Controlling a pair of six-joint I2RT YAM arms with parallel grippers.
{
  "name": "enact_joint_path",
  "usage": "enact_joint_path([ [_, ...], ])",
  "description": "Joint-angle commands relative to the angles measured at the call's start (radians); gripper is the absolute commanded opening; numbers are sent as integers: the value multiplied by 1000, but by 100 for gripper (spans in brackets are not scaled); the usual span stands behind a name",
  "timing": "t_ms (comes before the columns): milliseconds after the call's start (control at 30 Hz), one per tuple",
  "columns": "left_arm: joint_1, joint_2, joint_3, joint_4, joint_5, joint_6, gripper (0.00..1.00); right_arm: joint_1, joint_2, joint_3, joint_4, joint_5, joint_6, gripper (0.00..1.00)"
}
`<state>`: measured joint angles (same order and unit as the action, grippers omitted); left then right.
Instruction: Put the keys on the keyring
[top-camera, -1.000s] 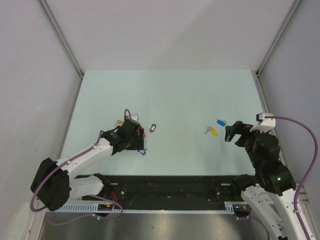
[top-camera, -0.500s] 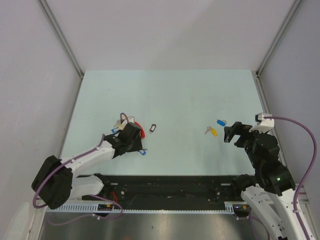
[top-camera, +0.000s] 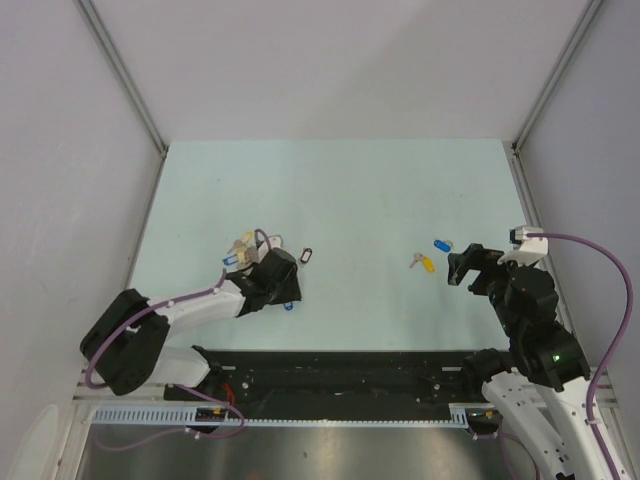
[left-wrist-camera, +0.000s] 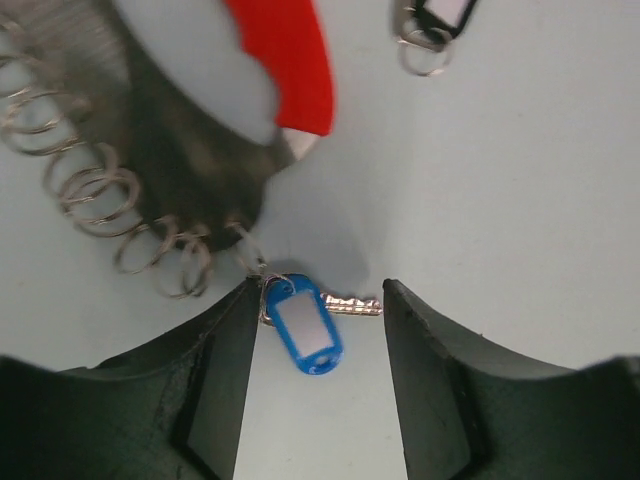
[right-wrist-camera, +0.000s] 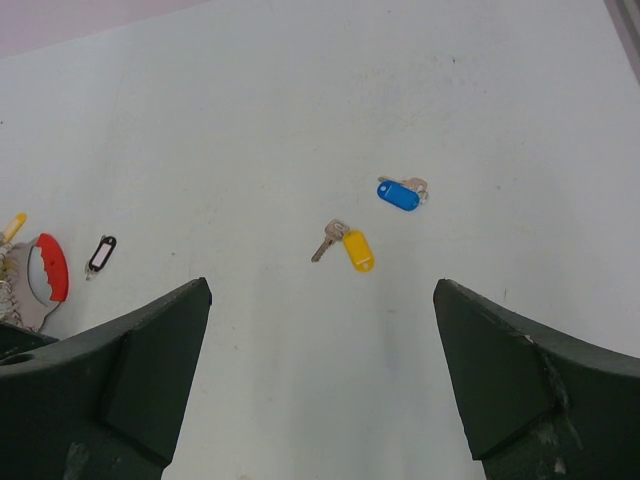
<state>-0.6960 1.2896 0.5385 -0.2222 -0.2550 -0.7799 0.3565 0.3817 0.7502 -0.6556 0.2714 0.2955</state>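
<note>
Progress seems partial: black-tagged silver key and blue-tagged silver key lie beside grey-and-red metal keyring; left gripper straddles the blue one, grip unclear; right gripper spread.

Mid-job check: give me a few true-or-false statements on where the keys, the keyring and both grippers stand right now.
1. The left gripper, jaws open, straddles the blue-tagged key. True.
2. The right gripper holds the yellow-tagged key. False: it is open and empty; that key lies on the table.
3. The black-tagged key lies apart from the keyring. True.
4. The left gripper clamps the keyring's red section. False: it lies beyond the fingers, ungripped.
</note>
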Motion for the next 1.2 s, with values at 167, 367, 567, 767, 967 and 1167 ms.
enact_joint_path([
  [167,-166,212,282,115,40,-18,61,-10,22,-5,33,-72,-18,100],
  [367,-172,171,353,80,-30,25,65,-4,85,-8,71,-225,-71,100],
  [567,-119,-31,313,-57,-92,45,67,71,256,-9,126,-380,-44,92],
  [767,-8,-294,319,-248,-85,155,72,413,545,-6,328,-135,126,91],
  [967,64,-498,351,-376,-127,318,74,555,924,49,646,-123,327,88],
  [1167,99,-598,252,-342,-299,393,75,627,1190,181,844,-123,487,63],
])
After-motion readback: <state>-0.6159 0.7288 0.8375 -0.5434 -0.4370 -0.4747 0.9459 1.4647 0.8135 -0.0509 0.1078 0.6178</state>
